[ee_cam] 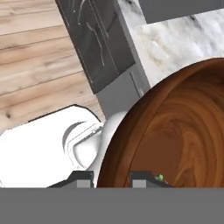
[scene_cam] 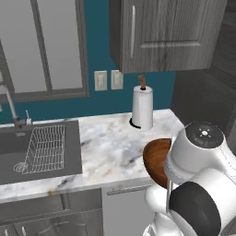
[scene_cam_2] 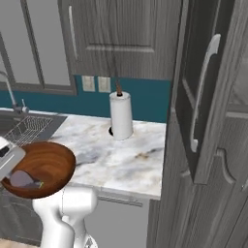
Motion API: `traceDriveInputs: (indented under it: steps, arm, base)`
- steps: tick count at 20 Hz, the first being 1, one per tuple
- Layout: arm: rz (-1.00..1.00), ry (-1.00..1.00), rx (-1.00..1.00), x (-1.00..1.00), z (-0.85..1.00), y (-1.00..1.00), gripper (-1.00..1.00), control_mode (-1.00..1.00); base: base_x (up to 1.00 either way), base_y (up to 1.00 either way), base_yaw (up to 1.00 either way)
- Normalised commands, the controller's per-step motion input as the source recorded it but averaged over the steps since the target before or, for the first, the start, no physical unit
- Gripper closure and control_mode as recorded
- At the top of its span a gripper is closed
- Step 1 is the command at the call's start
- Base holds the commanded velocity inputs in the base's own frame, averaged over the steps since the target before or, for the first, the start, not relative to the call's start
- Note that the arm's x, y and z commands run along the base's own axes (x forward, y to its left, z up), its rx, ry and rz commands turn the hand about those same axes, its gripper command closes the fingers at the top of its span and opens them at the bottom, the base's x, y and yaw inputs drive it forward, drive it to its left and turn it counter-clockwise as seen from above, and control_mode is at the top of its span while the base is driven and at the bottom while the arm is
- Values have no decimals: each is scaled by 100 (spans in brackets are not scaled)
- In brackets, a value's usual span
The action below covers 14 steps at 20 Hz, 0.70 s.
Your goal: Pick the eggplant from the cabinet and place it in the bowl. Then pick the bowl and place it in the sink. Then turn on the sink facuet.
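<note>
My gripper (ee_cam: pixel 113 179) is shut on the rim of the reddish-brown wooden bowl (ee_cam: pixel 175 131), one fingertip outside the wall and one inside. The bowl (scene_cam_2: pixel 46 167) hangs tilted in the air at the front edge of the marble counter (scene_cam_2: pixel 126 155), above the base cupboards. The small dark purple eggplant (scene_cam_2: pixel 23 179) lies inside it, low against the wall. From the left base view the bowl (scene_cam: pixel 154 159) is half hidden behind my arm. The dark sink (scene_cam: pixel 14 143) sits to the left with the gooseneck faucet (scene_cam: pixel 10 103) behind it. The cabinet (scene_cam_2: pixel 227 184) stands at the right, its door (scene_cam_2: pixel 203 97) swung open.
A paper towel roll (scene_cam: pixel 142 108) stands at the back of the counter. A white wire rack (scene_cam: pixel 46 147) fills the right part of the sink. A wall cupboard (scene_cam: pixel 161 32) hangs over the counter. Wooden floor (ee_cam: pixel 39 57) lies below.
</note>
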Motion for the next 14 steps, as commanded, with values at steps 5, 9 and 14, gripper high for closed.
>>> traceDriveInputs:
  steps: [5, 9, 14]
  arm:
    - [0, 0, 0, 0, 0, 0, 100, 100]
    - [0, 0, 0, 0, 0, 0, 100, 100]
    - [0, 0, 0, 0, 0, 0, 100, 100]
  base:
    - [-15, 98, 3]
    - [0, 100, 2]
    - [1, 100, 2]
